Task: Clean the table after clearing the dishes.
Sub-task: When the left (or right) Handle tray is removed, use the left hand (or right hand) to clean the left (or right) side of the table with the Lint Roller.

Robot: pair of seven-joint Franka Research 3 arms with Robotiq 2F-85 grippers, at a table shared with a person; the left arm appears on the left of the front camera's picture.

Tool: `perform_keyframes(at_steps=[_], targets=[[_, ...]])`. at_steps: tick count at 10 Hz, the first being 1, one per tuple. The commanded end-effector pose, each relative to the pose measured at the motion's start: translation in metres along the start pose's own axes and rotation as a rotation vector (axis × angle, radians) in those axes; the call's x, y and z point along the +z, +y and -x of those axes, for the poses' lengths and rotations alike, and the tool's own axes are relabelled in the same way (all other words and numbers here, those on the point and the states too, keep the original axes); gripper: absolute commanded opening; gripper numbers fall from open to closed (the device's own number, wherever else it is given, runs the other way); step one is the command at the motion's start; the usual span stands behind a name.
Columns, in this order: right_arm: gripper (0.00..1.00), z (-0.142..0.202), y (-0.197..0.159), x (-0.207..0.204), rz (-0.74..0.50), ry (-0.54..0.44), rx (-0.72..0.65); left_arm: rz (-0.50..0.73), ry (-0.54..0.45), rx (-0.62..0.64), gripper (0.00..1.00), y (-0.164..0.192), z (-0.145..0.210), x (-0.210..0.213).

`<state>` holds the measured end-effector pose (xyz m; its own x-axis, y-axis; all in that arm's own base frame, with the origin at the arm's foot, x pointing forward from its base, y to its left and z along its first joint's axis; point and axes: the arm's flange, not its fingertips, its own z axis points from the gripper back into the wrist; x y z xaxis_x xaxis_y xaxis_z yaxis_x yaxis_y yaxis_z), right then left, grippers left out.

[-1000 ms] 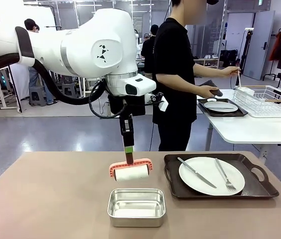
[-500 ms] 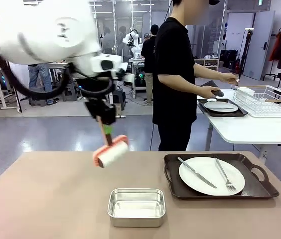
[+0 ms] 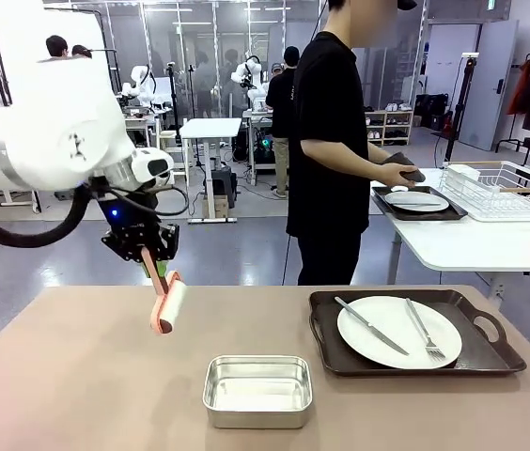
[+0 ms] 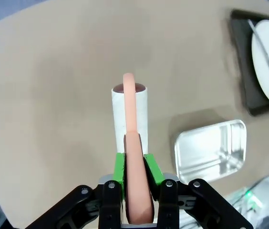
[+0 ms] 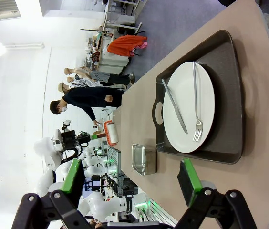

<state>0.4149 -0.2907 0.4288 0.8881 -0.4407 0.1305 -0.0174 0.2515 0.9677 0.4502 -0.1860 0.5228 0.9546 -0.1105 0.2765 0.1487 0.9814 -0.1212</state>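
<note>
My left gripper (image 3: pixel 155 264) is shut on the salmon handle of a lint roller (image 3: pixel 167 305), whose white roll hangs tilted just above the left-middle of the tan table (image 3: pixel 77 376). In the left wrist view the green pads (image 4: pixel 120 167) clamp the handle, and the roll (image 4: pixel 129 112) points away over bare tabletop. A white plate (image 3: pixel 398 331) with knife and fork lies on a dark brown tray (image 3: pixel 491 352) at the table's right. My right gripper (image 5: pixel 130 183) is open and holds nothing, short of that tray (image 5: pixel 225 81) and plate (image 5: pixel 190 105).
A small steel pan (image 3: pixel 257 390) sits near the front edge, right of the roller. A person stands at the far side, hands at a second tray with a plate (image 3: pixel 415 202) on a white table (image 3: pixel 472 246) beside a wire rack (image 3: pixel 505 188).
My left arm has swung left with the roller, from above the pan to the table's left-middle. The roll has turned from crosswise to nearly upright. The tray has not moved.
</note>
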Motion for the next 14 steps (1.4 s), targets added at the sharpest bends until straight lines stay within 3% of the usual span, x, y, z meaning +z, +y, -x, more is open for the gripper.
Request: perform_keyframes(at_steps=[1,2,6,7,9,14], targets=[[1.0,0.001,0.004,0.0,-0.003,-0.003,0.005,-0.145,-0.022,-0.099,0.15,-0.006,-0.002,-0.006],[1.0,0.001,0.004,0.0,-0.003,-0.003,0.005,0.0,0.0,0.0,0.15,0.0,0.0,0.0],[1.0,0.001,0.004,0.0,-0.003,-0.003,0.005,0.0,0.0,0.0,0.15,0.0,0.0,0.0],[1.0,0.001,0.004,0.0,-0.003,-0.003,0.005,-0.019,-0.008,-0.006,0.22,-0.002,-0.002,-0.006],[1.0,0.001,0.004,0.0,-0.003,-0.003,0.005,0.046,-0.034,0.087,0.22,0.029,-0.035,-0.024],[1.0,0.001,0.004,0.0,-0.003,-0.003,0.005,0.164,-0.033,0.208,0.22,0.106,-0.043,-0.052]])
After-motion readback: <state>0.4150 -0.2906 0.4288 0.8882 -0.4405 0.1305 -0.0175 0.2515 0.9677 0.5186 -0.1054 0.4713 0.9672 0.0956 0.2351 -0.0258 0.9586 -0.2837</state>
